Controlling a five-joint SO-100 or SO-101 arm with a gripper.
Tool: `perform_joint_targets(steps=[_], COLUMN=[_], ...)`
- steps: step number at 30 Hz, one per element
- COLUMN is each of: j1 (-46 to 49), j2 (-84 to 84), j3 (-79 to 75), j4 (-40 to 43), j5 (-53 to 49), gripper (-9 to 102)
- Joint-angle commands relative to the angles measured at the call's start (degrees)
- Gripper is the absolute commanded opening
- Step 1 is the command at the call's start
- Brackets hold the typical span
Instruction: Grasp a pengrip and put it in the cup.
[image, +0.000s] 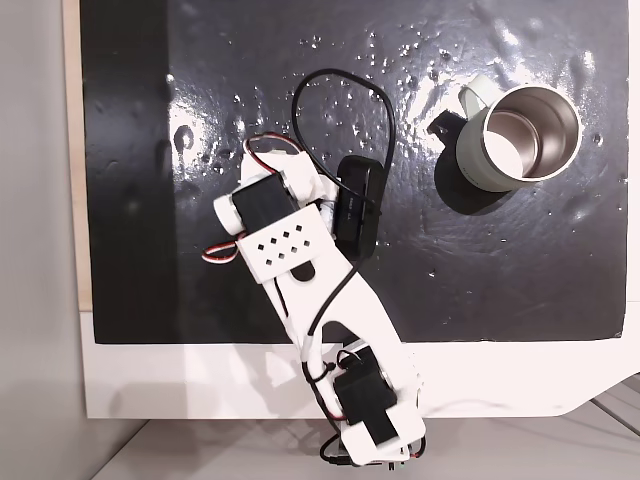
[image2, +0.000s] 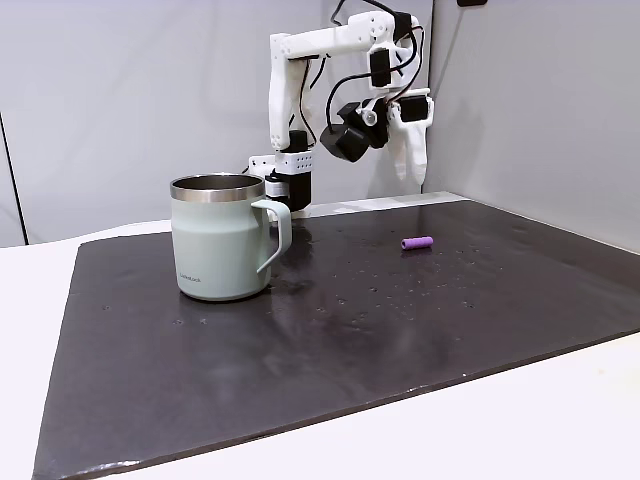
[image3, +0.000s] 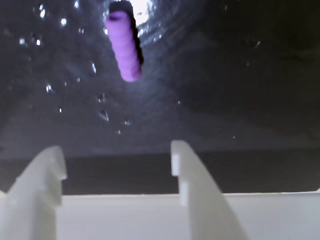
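The pengrip (image2: 418, 243), a small light-purple ribbed tube, lies on its side on the black mat (image2: 420, 320), right of centre in a fixed view. It appears at the top of the wrist view (image3: 125, 47), ahead of my fingers. My gripper (image2: 412, 180) hangs well above the mat behind it, pointing down. In the wrist view my gripper (image3: 115, 148) is open, with nothing between its white fingers (image3: 192, 175). The cup (image2: 220, 240), a pale grey-green mug with a steel inside, stands upright at the left with its handle toward the pengrip. It shows at upper right (image: 520, 135) from above.
The white arm (image: 300, 260) reaches in from its base (image: 375, 420) at the mat's near edge. A black cable (image: 330, 80) loops over the mat beside the wrist. The mat is glossy with small specks. Pale table (image: 500, 380) borders it, and grey walls (image2: 120, 100) stand behind.
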Motion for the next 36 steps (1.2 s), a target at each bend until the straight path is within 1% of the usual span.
perform_joint_targets(steps=[1,9,21,29,36], j1=[1.7,1.9,0.4,1.2,0.3], j2=[-3.3,-10.0,-19.0,-21.1,-23.6], j3=[-5.5,-6.5,-6.4,-6.5,-9.1], j4=[0.6,-6.4,-7.1,-10.9,-11.0], j5=[1.0,-0.7,-1.1,-1.9,-2.1], gripper=[21,22,22,21,21])
